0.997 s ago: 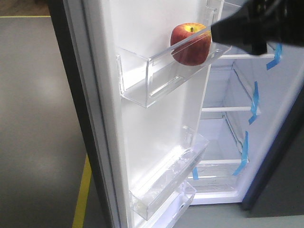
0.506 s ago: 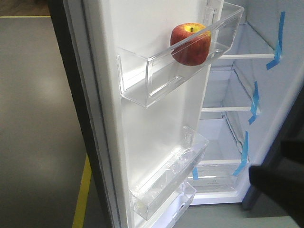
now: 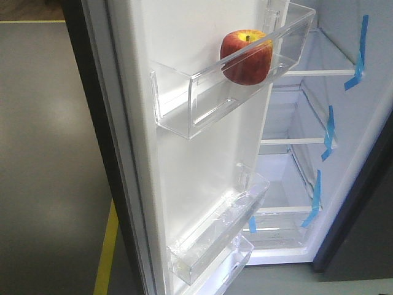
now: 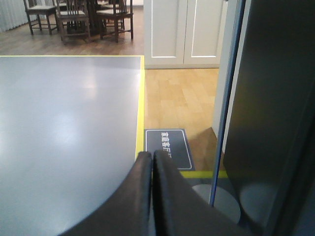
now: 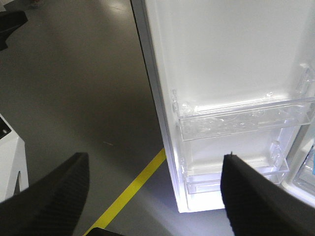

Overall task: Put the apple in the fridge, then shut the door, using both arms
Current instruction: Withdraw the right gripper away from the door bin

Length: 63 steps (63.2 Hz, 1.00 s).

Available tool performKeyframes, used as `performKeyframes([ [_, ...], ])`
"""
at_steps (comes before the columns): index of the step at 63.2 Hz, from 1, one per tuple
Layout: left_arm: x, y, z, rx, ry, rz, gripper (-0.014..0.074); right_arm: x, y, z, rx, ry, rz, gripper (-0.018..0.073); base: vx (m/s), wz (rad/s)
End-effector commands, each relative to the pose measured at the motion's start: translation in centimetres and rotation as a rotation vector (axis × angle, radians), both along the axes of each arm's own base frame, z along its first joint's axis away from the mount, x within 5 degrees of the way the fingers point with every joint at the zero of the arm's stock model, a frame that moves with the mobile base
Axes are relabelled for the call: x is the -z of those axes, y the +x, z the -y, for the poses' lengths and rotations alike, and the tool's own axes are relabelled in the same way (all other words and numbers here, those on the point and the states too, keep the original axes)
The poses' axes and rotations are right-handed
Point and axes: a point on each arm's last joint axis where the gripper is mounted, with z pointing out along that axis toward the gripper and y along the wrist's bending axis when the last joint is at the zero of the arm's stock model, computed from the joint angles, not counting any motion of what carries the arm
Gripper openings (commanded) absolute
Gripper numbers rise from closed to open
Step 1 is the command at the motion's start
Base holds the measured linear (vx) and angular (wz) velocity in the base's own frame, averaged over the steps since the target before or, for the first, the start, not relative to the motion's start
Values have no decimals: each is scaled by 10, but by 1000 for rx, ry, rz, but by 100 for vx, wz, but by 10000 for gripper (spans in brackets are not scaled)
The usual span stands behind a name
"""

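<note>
The apple (image 3: 247,57) sits in the upper clear bin (image 3: 196,101) on the white inner face of the door (image 3: 184,166), toward the end of the bin nearer the fridge (image 3: 368,123); only the front view shows it. That view shows neither of my arms. The door stands wide open; beside its free edge there is bare grey floor (image 3: 43,153) with a yellow line (image 3: 107,246).

My right pincer (image 5: 155,160) appears only in its wrist view; its two fingers are spread far apart with nothing between them. It looks down at the bottom part of the door, where the lower bins (image 5: 246,118) are; the apple's bin is cut off above this view.

My left pincer (image 4: 151,156) has its fingers pressed together and grips nothing. Its view shows the floor, a wooden floor (image 4: 182,98), a dark sign mat (image 4: 167,147), white cupboard doors (image 4: 182,29) and chairs (image 4: 78,17) far behind. A dark grey panel (image 4: 275,98) fills the right side; I cannot tell whether it is the door's outer face; the text on the mat is too small to read.
</note>
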Motion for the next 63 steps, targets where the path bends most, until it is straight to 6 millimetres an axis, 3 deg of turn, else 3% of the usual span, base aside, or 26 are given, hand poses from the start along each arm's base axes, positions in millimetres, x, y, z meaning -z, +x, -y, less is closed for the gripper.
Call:
performKeyframes([
  [1, -2, 1, 0, 5, 1, 87, -6, -9, 1, -2, 0, 44, 30, 530, 0, 0],
  [16, -13, 1, 1, 12, -8, 208, -6, -8, 0, -2, -7, 39, 20, 530, 0, 0],
  [32, -37, -3, -1, -3, -233, 464, -7, -8, 0, -2, -7, 40, 20, 530, 0, 0],
  [39, -64, -6, -1, 4, -251, 488, -8, -8, 0, -2, -7, 40, 20, 530, 0, 0],
  [46, -105, -5, 1, 18, -194, 425, -8, -8, 0, -2, -7, 40, 20, 530, 0, 0],
  [58, -165, 21, 3, 31, -34, 154, -8, -8, 0, -2, -7, 40, 20, 530, 0, 0],
  [63, -180, 41, 3, 44, 2, 20, -8, -8, 0, -2, -7, 40, 20, 530, 0, 0],
])
